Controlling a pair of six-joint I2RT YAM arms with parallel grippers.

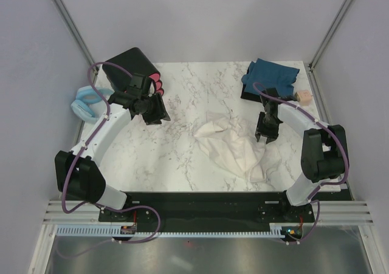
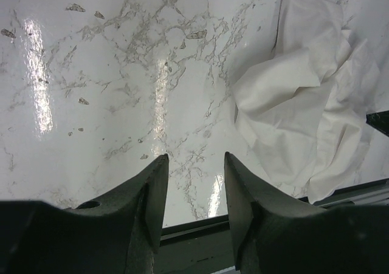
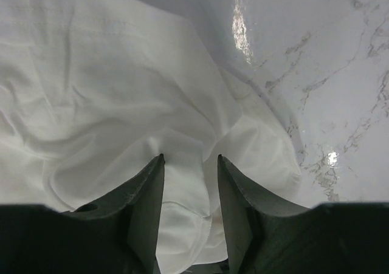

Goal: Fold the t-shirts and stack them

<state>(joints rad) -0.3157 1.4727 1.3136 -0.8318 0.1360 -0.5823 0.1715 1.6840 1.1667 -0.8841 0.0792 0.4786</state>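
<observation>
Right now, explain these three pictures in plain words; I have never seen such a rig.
Two robot arms stand at the near edge of a marble table. One picture looks down from above; the other two come from a camera on each wrist, so the dark prongs are that arm's gripper. The left gripper is open over bare marble. The right gripper is open over the crumpled white t-shirt. Nothing is held. A teal t-shirt lies far right; a black box and pale blue ring far left.
</observation>
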